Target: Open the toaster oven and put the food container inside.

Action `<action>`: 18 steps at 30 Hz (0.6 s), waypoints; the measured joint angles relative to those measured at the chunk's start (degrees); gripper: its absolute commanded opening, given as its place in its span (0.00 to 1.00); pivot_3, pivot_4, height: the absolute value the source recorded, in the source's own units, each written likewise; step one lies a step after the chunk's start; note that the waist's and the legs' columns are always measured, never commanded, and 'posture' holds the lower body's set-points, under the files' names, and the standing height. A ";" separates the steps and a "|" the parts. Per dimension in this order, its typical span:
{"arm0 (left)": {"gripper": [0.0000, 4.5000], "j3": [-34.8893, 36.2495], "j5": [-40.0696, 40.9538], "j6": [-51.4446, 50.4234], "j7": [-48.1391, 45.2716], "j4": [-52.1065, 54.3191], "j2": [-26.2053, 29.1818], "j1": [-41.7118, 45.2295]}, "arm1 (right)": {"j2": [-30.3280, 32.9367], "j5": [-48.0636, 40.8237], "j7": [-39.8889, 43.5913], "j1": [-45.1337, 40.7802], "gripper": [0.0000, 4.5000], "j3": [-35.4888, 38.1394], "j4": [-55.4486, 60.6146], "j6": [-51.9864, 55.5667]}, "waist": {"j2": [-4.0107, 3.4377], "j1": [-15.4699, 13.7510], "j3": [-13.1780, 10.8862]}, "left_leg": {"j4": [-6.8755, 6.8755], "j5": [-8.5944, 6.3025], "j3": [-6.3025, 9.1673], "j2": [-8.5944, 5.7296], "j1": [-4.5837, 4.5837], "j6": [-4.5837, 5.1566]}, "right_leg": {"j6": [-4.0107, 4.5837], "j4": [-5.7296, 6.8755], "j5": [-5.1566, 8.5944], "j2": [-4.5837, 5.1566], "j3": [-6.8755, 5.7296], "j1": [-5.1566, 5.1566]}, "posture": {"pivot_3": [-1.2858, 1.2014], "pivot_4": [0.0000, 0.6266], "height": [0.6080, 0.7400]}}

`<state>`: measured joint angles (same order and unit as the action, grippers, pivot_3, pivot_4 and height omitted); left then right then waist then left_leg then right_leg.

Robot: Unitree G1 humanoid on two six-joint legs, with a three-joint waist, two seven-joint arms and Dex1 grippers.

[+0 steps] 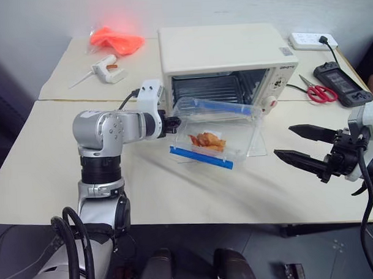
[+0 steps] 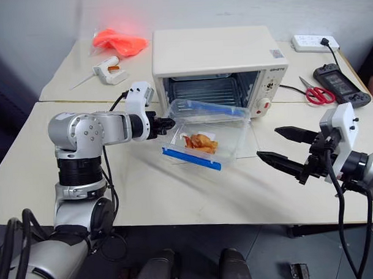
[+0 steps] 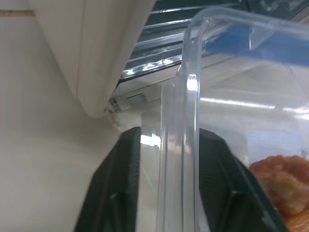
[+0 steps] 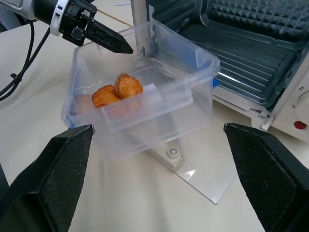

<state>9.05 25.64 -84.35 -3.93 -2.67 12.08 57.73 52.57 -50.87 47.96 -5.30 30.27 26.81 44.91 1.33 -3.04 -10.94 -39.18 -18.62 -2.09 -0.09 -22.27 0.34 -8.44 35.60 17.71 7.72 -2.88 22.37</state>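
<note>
Left gripper (image 1: 174,124) straddles the container's (image 1: 218,131) thin wall, one finger (image 3: 118,188) outside, the other inside. Whether it's pinching or letting go I can't tell; there's a sliver of gap beside the wall in the wrist view. Right gripper (image 1: 295,142) is released, jaws wide, hanging at about 3 o'clock from the container and well apart from it.

Container sits tilted on the let-down glass door (image 4: 212,191) of the oven (image 1: 223,61), its far end toward the open cavity at 12 o'clock, near blue clip (image 1: 201,157) at 6 o'clock. Not yet inside. Fried pieces (image 4: 116,89) are bunched low in the box.

Handling, my read: light, stiff but thin clear plastic, slick walls, so a one-wall pinch will let it swing and twist (it's already tipped). The glass door underneath is slippery too, so it should slide when pushed, but may skew. Food is loose and will shift if I tip further.

Best hold, I'd say: keep the rim pinch near the corner at 9 o'clock where the wall is stiffest, or take the short ends by the clips. I'd push level toward the rack (image 4: 251,72), not lift high.

Behind, at 10 o'clock: orange bag (image 1: 117,39). Scissors (image 1: 320,93) at 2 o'clock.
</note>
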 measured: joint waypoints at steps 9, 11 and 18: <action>0.65 2.49 0.15 -2.02 -2.12 1.88 0.56 -0.53 | 0.00 2.20 -0.01 0.82 1.00 -0.06 -0.31 -0.63 | -0.01 0.37 0.00 | 0.02 0.01 0.01 0.04 -0.03 -0.01 | 0.00 0.02 0.00 -0.04 0.00 0.07 | 0.52 0.24 1.00; 0.65 3.18 0.14 -2.04 -2.20 2.02 0.74 -0.52 | 0.00 2.74 -0.05 0.66 1.00 -0.30 -0.38 -1.05 | -0.01 0.38 0.00 | 0.02 0.01 0.01 0.03 -0.04 -0.01 | 0.00 0.01 0.00 -0.04 0.00 0.08 | 0.52 0.24 1.00; 0.65 3.48 1.30 0.10 -6.13 4.58 2.99 0.45 | 0.01 3.90 -0.19 -1.10 1.00 -1.31 -1.79 -1.25 | -0.01 0.62 0.00 | 0.04 0.01 0.01 0.04 -0.06 -0.02 | 0.00 0.00 0.00 -0.05 -0.01 0.09 | 0.52 0.24 1.00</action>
<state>12.53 26.94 -84.25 -10.06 1.91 15.07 58.18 52.59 -46.97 47.78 -6.40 28.96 25.02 43.67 1.32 -2.42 -10.94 -39.14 -18.62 -2.08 -0.05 -22.33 0.32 -8.44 35.60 17.71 7.67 -2.89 22.46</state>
